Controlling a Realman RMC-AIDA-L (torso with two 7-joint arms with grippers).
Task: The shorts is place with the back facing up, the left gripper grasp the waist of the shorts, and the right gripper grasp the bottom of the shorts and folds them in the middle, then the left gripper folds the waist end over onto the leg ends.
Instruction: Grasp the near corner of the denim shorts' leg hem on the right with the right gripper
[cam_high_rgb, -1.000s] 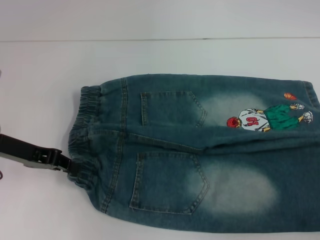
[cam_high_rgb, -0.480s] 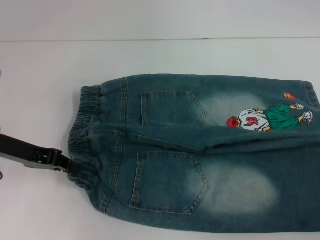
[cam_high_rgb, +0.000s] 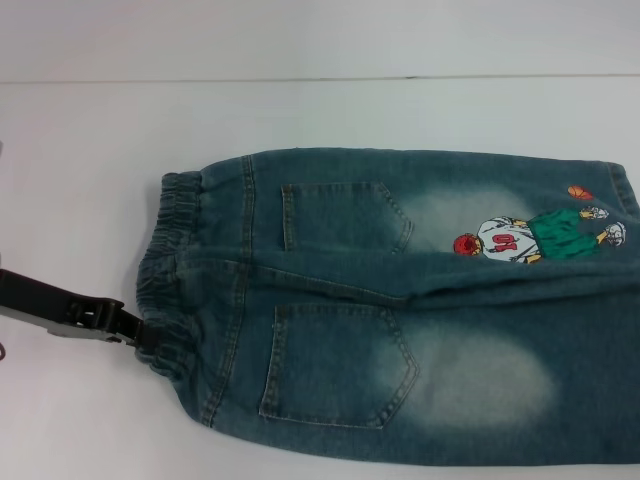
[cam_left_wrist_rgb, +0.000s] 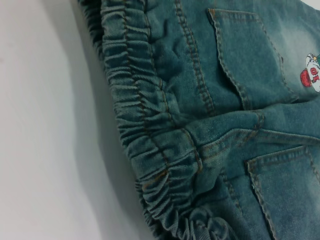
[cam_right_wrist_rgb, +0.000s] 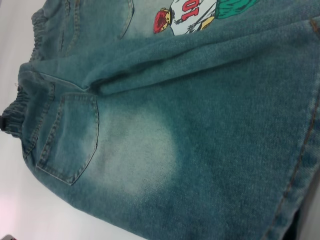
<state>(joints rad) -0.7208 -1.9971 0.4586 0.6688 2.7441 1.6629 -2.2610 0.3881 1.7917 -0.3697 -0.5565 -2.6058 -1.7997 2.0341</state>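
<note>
The shorts (cam_high_rgb: 400, 310) lie flat and unfolded on the white table (cam_high_rgb: 300, 110), back up, with both back pockets (cam_high_rgb: 335, 365) showing. The left gripper (cam_high_rgb: 140, 333) meets the near corner of the waist of the shorts (cam_high_rgb: 165, 270) with its fingertips buried in the gathers, apparently pinched on the band, while the cartoon print (cam_high_rgb: 535, 235) lies far beyond those fingers toward the leg ends (cam_right_wrist_rgb: 300, 165). The right gripper appears in no view, so whether it holds the hem cannot be told, and both folds remain to be done.

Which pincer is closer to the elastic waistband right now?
Left. The left pincer is at the waistband edge, near the lower corner. The right pincer is out of view; its wrist camera looks over the leg end.
</note>
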